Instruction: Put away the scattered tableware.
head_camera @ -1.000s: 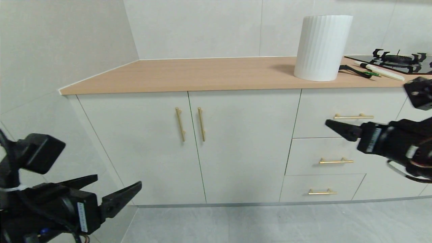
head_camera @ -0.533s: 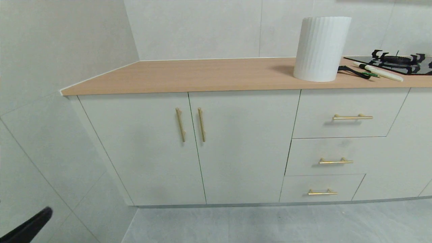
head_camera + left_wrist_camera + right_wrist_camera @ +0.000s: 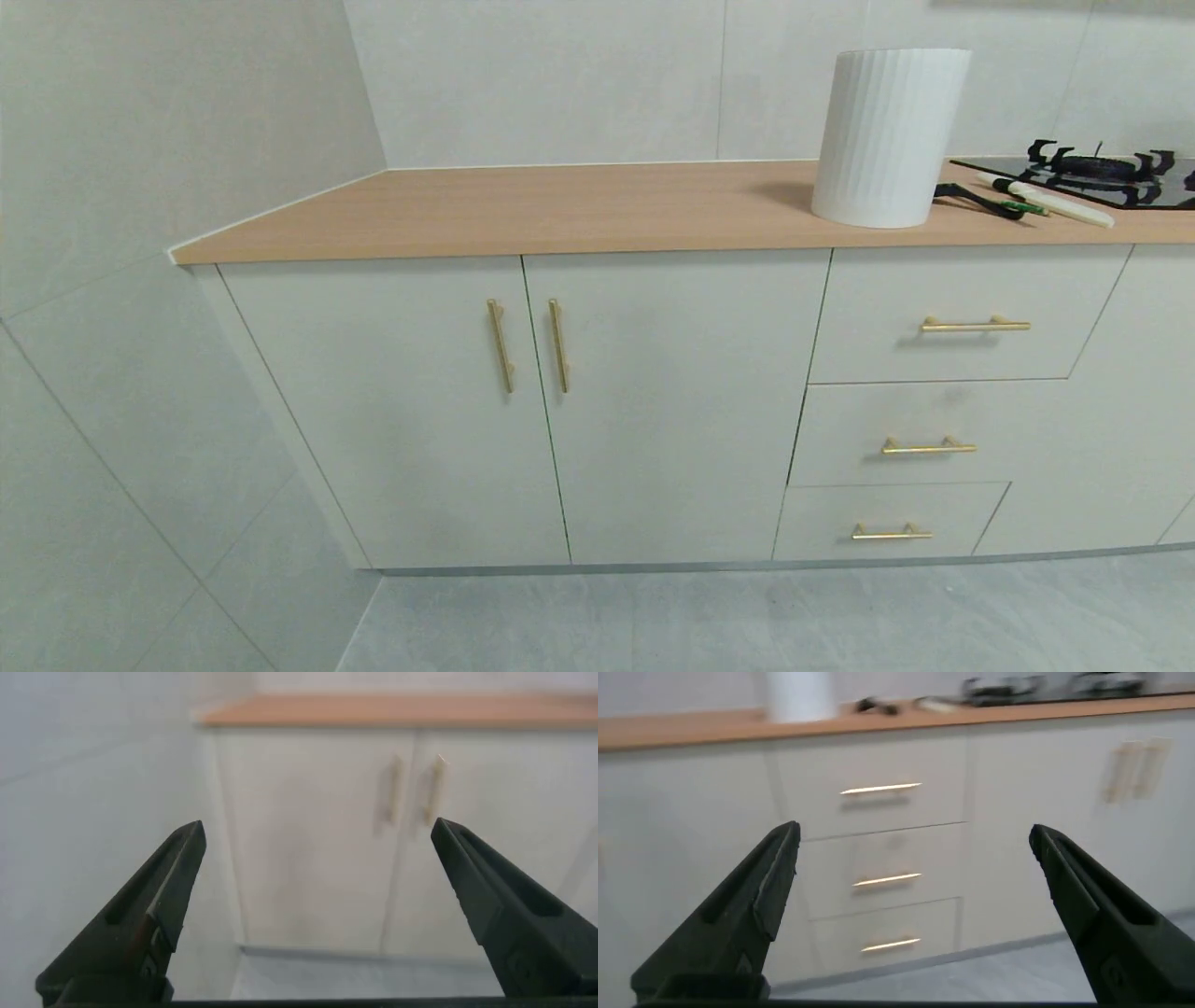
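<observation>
Two empty jaws-apart grippers face the cabinet (image 3: pixel 653 401): the left pincer (image 3: pixel 316 829) and the right pincer (image 3: pixel 913 832). The utensils (image 3: pixel 1046 199) lie on the countertop (image 3: pixel 560 205), between the white canister (image 3: pixel 887 135) and the hob (image 3: pixel 1102 173). I'd fear a reaching arm toppling that canister.

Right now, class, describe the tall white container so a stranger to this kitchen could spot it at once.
Find the long wooden countertop and follow it toward the black stove on the right. Just before the stove stands the container: the one upright thing there, a white cylinder with ribbed sides, while the utensils beside it lie flat.
</observation>
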Controlling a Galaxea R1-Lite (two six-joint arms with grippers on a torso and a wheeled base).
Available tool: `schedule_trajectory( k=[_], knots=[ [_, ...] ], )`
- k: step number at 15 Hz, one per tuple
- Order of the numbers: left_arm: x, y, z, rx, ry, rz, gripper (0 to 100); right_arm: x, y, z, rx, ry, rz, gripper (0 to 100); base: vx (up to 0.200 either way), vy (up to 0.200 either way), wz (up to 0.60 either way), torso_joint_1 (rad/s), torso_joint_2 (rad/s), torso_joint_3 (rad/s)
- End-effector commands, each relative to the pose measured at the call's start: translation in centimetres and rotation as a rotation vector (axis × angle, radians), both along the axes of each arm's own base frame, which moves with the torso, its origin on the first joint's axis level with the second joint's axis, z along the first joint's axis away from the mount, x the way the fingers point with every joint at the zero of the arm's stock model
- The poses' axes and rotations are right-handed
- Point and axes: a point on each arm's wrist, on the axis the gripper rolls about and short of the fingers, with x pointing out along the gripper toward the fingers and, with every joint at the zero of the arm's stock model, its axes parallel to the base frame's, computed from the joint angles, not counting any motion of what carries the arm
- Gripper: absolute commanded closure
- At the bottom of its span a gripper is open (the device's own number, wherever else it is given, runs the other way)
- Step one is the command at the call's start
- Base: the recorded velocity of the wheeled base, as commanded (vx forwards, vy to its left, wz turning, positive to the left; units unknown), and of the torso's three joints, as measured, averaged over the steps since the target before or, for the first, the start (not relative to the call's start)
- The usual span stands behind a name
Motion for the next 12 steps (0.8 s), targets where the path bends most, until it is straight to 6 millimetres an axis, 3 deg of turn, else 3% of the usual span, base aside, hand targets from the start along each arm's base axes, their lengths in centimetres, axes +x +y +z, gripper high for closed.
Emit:
schedule_trajectory(
  k=[1, 2, 4, 5, 9, 12],
  knots=[
    [-1.2, -0.5, -0.7, -0.004, -0.047, 0.102, 0, -0.8, 0.3, -2.7, -0.015, -0.002, -0.061, 0, 0.000, 0.000, 0.00, 0.000, 0.00, 0.000],
    [-1.4, -0.6, -1.1, 0.001, -0.057, 0.102, 0, -0.5, 0.3, -3.2, -0.010, 0.016, -0.064, 0, 0.000, 0.000, 0.00, 0.000, 0.00, 0.000],
    [-0.6, -0.9, -3.9, 0.018, 0.004, 0.088, 0, 1.0, 0.3, -5.9, 0.019, 0.113, -0.053, 0, 0.000, 0.000, 0.00, 0.000, 0.00, 0.000],
    [0.7, -0.8, -5.9, 0.014, 0.072, 0.103, 0, 2.4, 0.4, -9.2, 0.014, 0.206, -0.024, 0, 0.000, 0.000, 0.00, 0.000, 0.00, 0.000],
    [3.6, -0.8, -10.7, 0.038, 0.096, 0.131, 0, 2.7, 0.9, -9.8, 0.033, 0.199, 0.231, 0, 0.000, 0.000, 0.00, 0.000, 0.00, 0.000],
    [3.7, -1.0, -11.6, 0.011, 0.166, 0.018, 0, 2.8, 1.1, -10.0, 0.007, 0.226, 0.283, 0, 0.000, 0.000, 0.00, 0.000, 0.00, 0.000]
  ],
)
